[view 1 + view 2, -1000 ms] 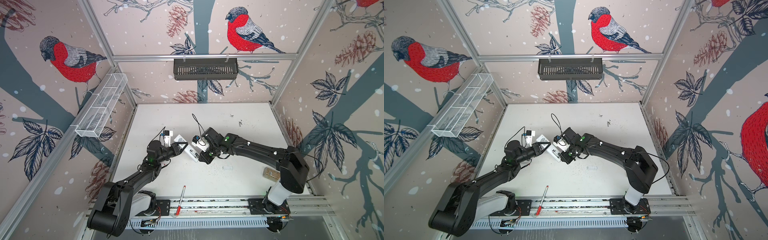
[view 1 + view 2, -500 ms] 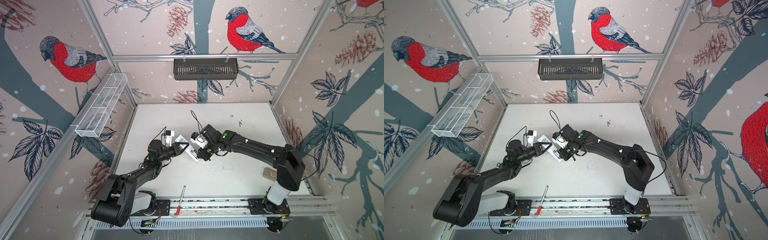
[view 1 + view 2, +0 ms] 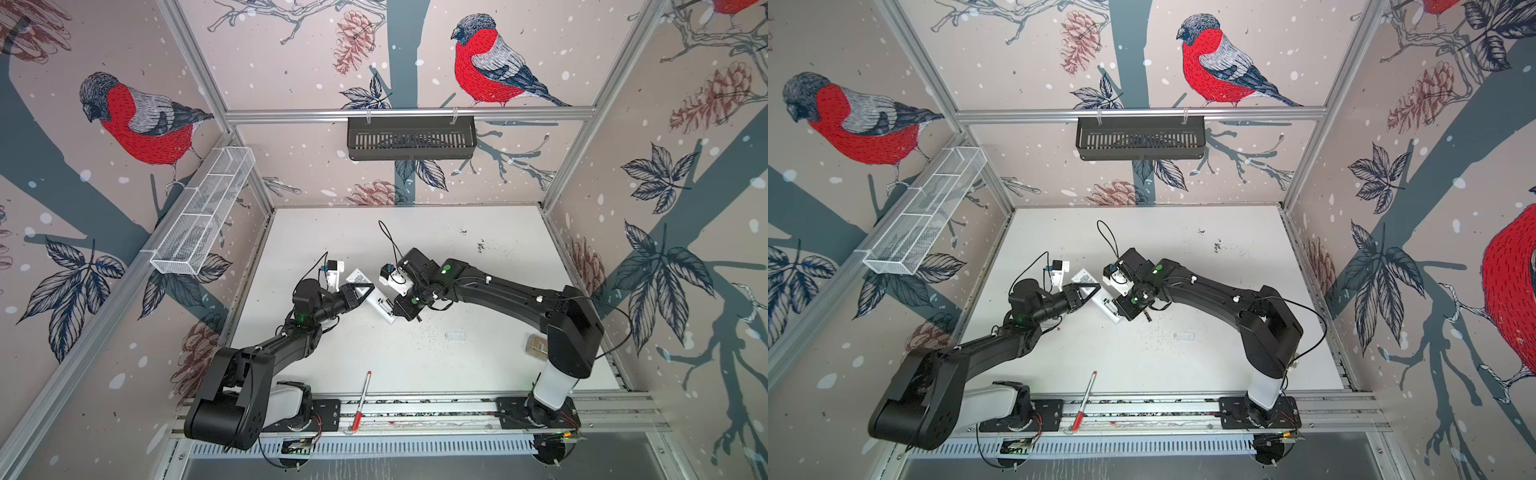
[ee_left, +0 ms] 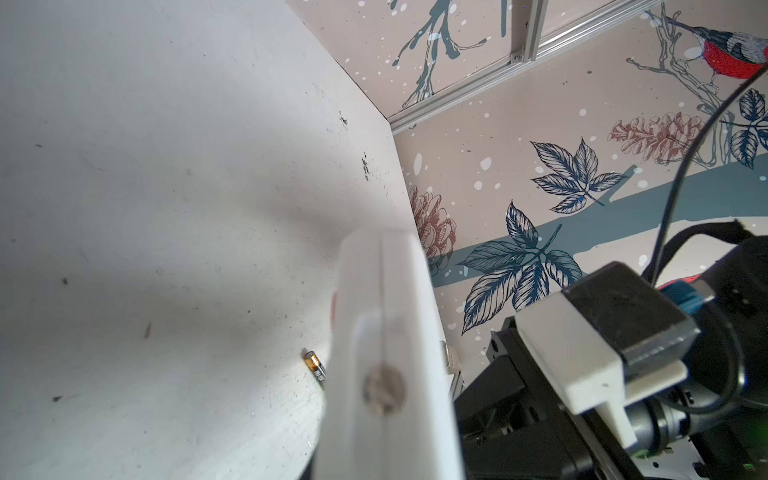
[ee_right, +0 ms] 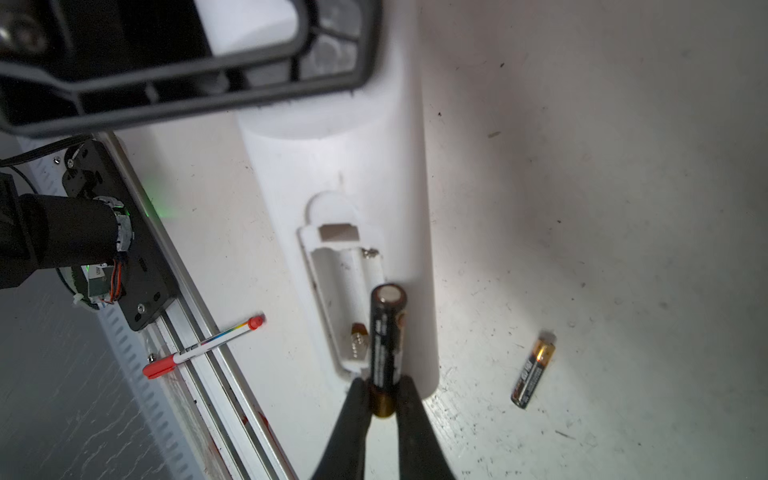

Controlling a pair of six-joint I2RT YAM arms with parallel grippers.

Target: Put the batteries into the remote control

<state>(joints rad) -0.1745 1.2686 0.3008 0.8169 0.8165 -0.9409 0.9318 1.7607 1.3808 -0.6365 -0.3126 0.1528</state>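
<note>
The remote control [image 3: 379, 302] is held back-up above the table's middle, and my left gripper [image 3: 360, 291] is shut across it. In the left wrist view the remote control [image 4: 386, 324] fills the middle edge-on and hides the jaws. Its battery compartment [image 5: 347, 291] is uncovered and empty. My right gripper [image 5: 384, 395] is shut on the gold end of one of the batteries [image 5: 387, 340], which points along the remote above the compartment's near end. A second battery [image 5: 534, 370] lies loose on the table beside the remote; the left wrist view catches this battery [image 4: 314, 368] too.
A red-and-white pen [image 3: 361, 401] lies across the front rail. A small clear piece [image 3: 456, 336] sits on the table right of centre, and a tan object [image 3: 536, 345] by the right arm's base. A black basket [image 3: 411, 137] and a white mesh rack [image 3: 203, 220] hang on the walls.
My right gripper has shifted slightly toward the back left with the battery in it. The left gripper has kept its hold on the remote.
</note>
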